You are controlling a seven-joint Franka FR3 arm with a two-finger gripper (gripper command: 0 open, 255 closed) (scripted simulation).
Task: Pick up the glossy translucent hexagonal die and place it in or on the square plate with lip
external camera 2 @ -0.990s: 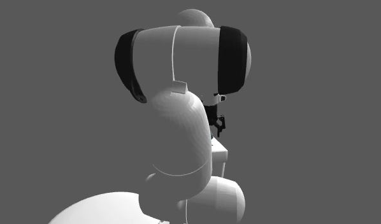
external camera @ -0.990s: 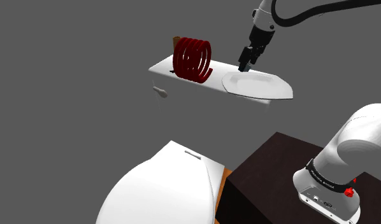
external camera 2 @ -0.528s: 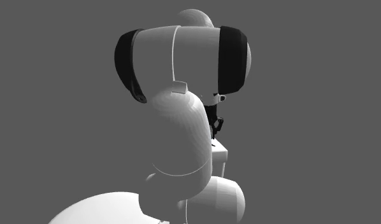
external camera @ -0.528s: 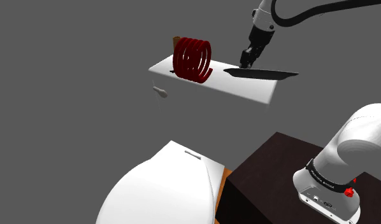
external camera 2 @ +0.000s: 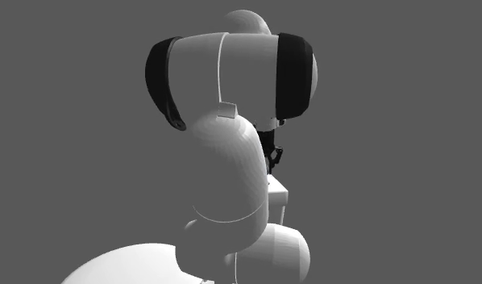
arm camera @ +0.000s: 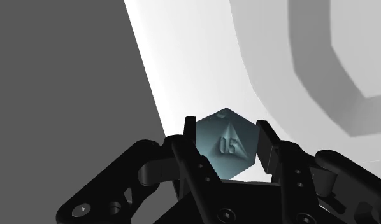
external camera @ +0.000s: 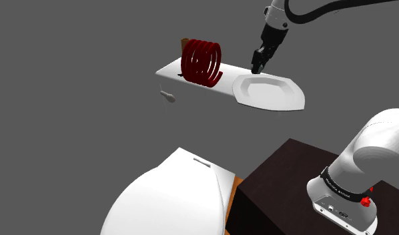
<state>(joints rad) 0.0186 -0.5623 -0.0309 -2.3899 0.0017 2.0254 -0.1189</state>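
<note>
Clasps the die with the gripper, fingers narrowed to the die's width and pressing on two opposite sides, with nothing else held. Shows the die in the wrist view as blue-grey, translucent and many-faced, with raised digits on the face toward the camera. Holds it lifted off the white shelf, with the lip of the plate just beside. In the shoulder view, hangs the gripper at 11 o'clock of the plate, above its rim, with the red coil at 9 o'clock of the gripper on the same shelf. Differs most from half a second ago in the plate: then a thin dark sliver, now white again with its lip plainly lit, lying much where it lay a second ago. Keeps the gripper almost where it was, a shade higher than a second ago. Leaves coil and shelf as before, and the dark stand at 5 o'clock of the shoulder view. In the second exterior view, hides most behind the white arm, with the gripper a small black shape at 3 o'clock of the elbow, hardly changed.
</note>
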